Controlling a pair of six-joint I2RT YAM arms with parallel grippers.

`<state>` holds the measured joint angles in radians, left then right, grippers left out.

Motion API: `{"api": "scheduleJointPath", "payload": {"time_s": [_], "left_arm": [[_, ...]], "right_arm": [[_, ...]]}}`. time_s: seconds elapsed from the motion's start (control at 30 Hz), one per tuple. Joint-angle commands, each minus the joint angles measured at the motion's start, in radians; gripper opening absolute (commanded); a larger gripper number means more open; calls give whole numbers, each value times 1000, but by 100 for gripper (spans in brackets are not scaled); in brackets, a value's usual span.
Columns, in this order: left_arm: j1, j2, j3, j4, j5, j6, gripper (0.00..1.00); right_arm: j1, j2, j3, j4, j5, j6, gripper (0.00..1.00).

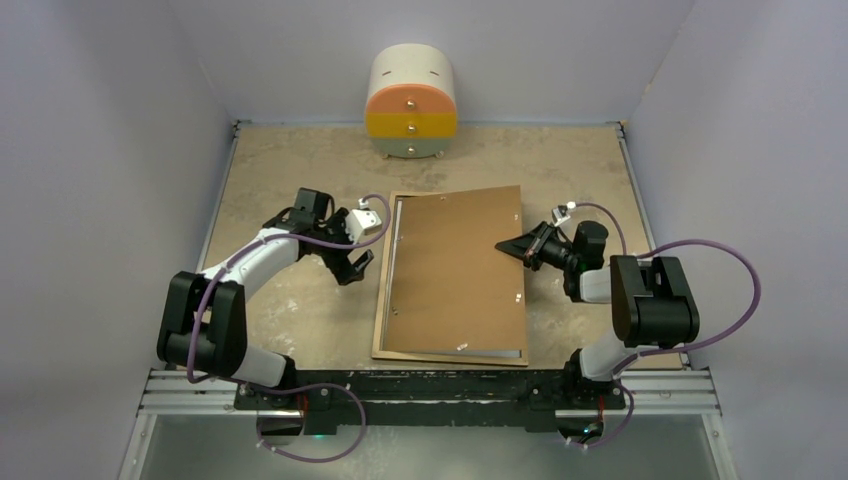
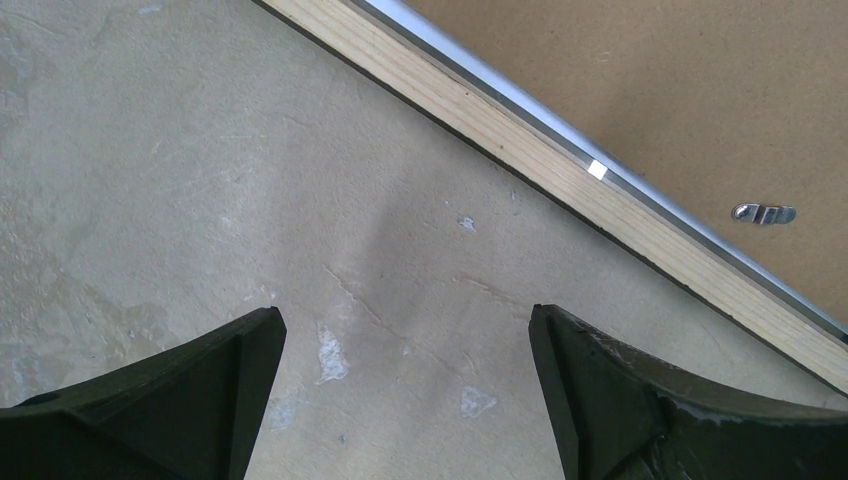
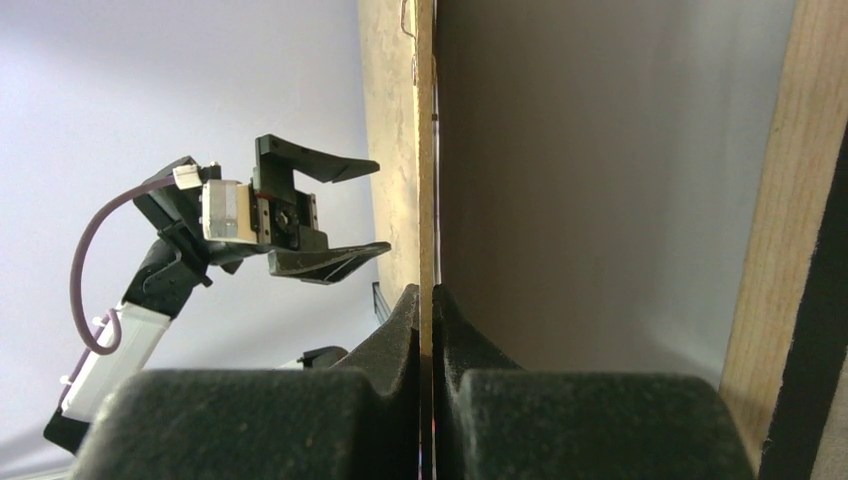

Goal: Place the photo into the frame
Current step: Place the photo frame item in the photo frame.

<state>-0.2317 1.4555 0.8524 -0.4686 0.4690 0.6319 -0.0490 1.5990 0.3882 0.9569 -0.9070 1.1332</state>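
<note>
Top external view is showing the frame (image 1: pixel 450 358) lying back-up on the surface (image 1: pixel 290 160) in front of my two bases, with its light wood rim showing along the left and near sides. The brown backing board (image 1: pixel 455 270) is sitting skewed on top of it. My right gripper (image 1: pixel 505 244) is reaching in from the right and pinching the board's right edge. On the right wrist view, the gripper (image 3: pixel 431 292) is clamping shut on that thin edge of the board (image 3: pixel 395 150) and holding it up off the frame's wood rim (image 3: pixel 770 200). A pale grey face (image 3: pixel 600 200) is showing under the board, but I cannot tell whether it is the photo or the glass. My left gripper (image 1: pixel 352 265) is hanging wide open and holding nothing, just beside the frame's left rim. On the left wrist view, the gripper (image 2: pixel 408 320) is hovering over bare surface (image 2: pixel 200 150). Beyond it the rim (image 2: pixel 560 165) is running diagonally past the board (image 2: pixel 650 90), which carries a small metal clip (image 2: pixel 763 212). A rounded little drawer cabinet (image 1: pixel 412 103) is standing at the far wall.
</note>
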Motion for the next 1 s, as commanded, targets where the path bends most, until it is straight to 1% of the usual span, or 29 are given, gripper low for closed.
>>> {"api": "scheduleJointPath", "payload": {"time_s": [0.0,0.07,0.17,0.33,0.43,0.63,0.7,0.9,0.97], "left_arm": [[-14,5,-10,33,39,7,100],[-24,10,-25,50,27,9,100],[-60,21,-70,119,-47,21,100],[-96,50,-87,160,-69,12,100],[-116,57,-89,178,-72,8,100],[-166,89,-97,219,-80,-10,100],[-178,100,-95,226,-74,-19,100],[-187,110,-90,228,-69,-25,100],[-187,101,-90,222,-72,-23,100]], "right_arm": [[-3,-12,-8,60,-17,16,0],[-2,-7,-5,63,-5,16,0],[1,0,0,74,2,26,0],[15,-10,9,43,19,2,0],[22,-11,3,29,34,-18,0],[42,11,-10,63,57,-14,0],[75,17,-7,58,67,-20,0],[111,31,5,47,98,-27,0],[122,31,17,5,111,-54,0]]}}
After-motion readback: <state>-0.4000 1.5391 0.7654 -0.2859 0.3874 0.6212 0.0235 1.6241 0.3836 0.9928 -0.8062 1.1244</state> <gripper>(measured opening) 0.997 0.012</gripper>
